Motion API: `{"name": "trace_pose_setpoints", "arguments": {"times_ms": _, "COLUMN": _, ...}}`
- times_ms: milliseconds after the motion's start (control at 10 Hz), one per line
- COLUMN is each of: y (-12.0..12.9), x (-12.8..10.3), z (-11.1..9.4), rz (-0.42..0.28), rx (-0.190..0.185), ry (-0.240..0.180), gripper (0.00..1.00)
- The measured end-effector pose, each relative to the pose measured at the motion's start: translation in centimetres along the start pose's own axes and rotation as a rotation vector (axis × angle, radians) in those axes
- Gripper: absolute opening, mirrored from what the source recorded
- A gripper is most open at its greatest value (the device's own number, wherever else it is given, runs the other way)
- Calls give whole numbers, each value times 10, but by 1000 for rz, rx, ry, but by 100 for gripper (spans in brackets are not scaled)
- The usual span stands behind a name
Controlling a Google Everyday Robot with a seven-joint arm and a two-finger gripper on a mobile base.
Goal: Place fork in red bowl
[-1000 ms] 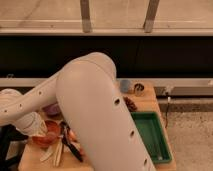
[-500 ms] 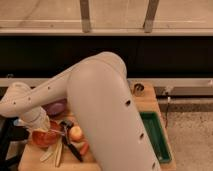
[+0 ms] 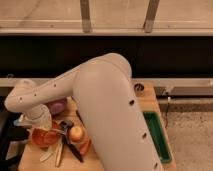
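The red bowl (image 3: 44, 138) sits at the front left of the wooden table (image 3: 150, 102). A slim silvery piece, apparently the fork (image 3: 56, 131), lies across the bowl's right rim, pointing towards a dark round object (image 3: 66, 124). My gripper (image 3: 38, 123) hangs at the end of the white arm (image 3: 110, 115), just above the bowl's back left edge. The wrist hides its tip.
A purple bowl (image 3: 58, 106) stands behind the red bowl. A yellowish round fruit (image 3: 76, 133), a black-handled utensil (image 3: 75, 151) and pale wooden utensils (image 3: 58, 154) lie to the right of the red bowl. A green tray (image 3: 158, 139) stands at the right, and a small round object (image 3: 139, 88) at the back.
My arm has swung further over the table and hides more of the green tray. The wrist has settled just above the red bowl's left side.
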Motion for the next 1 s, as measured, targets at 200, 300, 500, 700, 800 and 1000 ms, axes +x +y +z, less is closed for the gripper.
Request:
{"name": "trace_pose_setpoints", "arguments": {"times_ms": 200, "y": 4, "x": -2, "z": 1, "rz": -12, "rx": -8, "ry": -4, "gripper": 80}}
{"name": "trace_pose_setpoints", "arguments": {"times_ms": 300, "y": 5, "x": -2, "z": -1, "rz": -15, "rx": -7, "ry": -9, "gripper": 80}}
{"name": "trace_pose_setpoints", "arguments": {"times_ms": 500, "y": 1, "x": -1, "z": -14, "rz": 1, "rx": 15, "ry": -28, "gripper": 80}}
{"name": "trace_pose_setpoints", "arguments": {"times_ms": 700, "y": -20, "x": 4, "z": -41, "rz": 61, "rx": 73, "ry": -62, "gripper": 80}}
{"name": "trace_pose_setpoints", "arguments": {"times_ms": 800, "y": -41, "x": 10, "z": -63, "rz": 119, "rx": 126, "ry": -87, "gripper": 80}}
{"name": "trace_pose_setpoints", "arguments": {"times_ms": 1000, "y": -77, "x": 24, "z": -87, "rz": 230, "rx": 187, "ry": -130, "gripper": 80}}
